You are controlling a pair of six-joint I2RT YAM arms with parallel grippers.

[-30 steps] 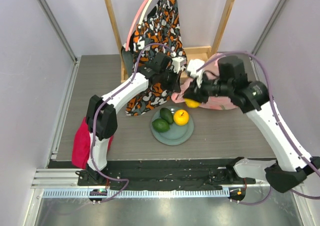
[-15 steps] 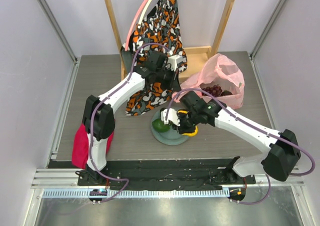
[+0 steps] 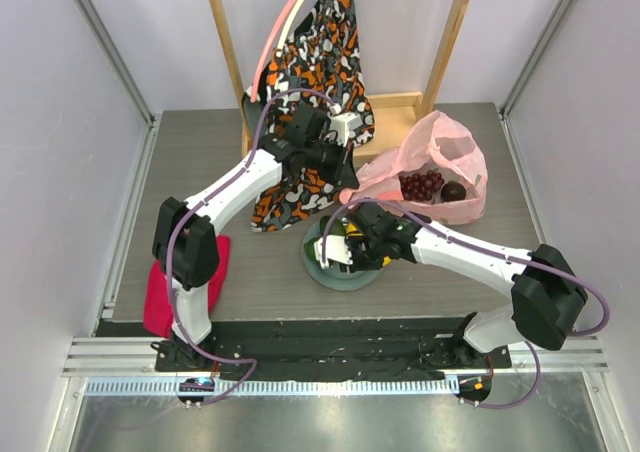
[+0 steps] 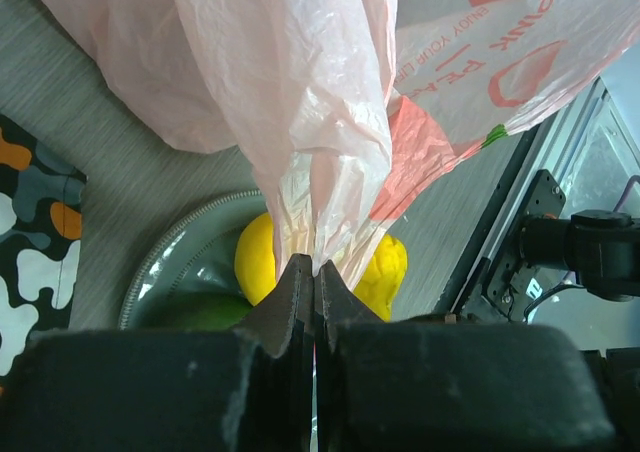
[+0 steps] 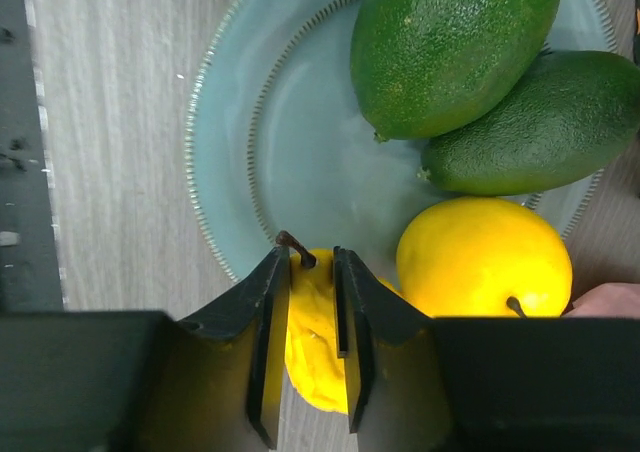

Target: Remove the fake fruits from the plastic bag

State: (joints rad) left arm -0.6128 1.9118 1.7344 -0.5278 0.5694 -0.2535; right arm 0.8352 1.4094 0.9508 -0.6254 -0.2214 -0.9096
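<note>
The right hand has swung away from the mouth of the plastic bag, where it hovered a second ago with a yellow fruit, and now hangs low over the grey-green plate on the bench; its jaws stand a little apart on either side of the fruit's stem end, and whether they still pinch it cannot be told; the fruit sits at the plate's right rim, just beside the second yellow fruit, with the two green fruits touching each other on the plate beyond; the left hand is clamped shut on a gathered fold of the pink film, holding the bag's edge up; inside the bag the dark grape bunch is still to be seen, with a dark round thing beside it that is too small to name; four fruits out, then, and by the look of it the grapes and the dark round thing are what is left to fetch.
</note>
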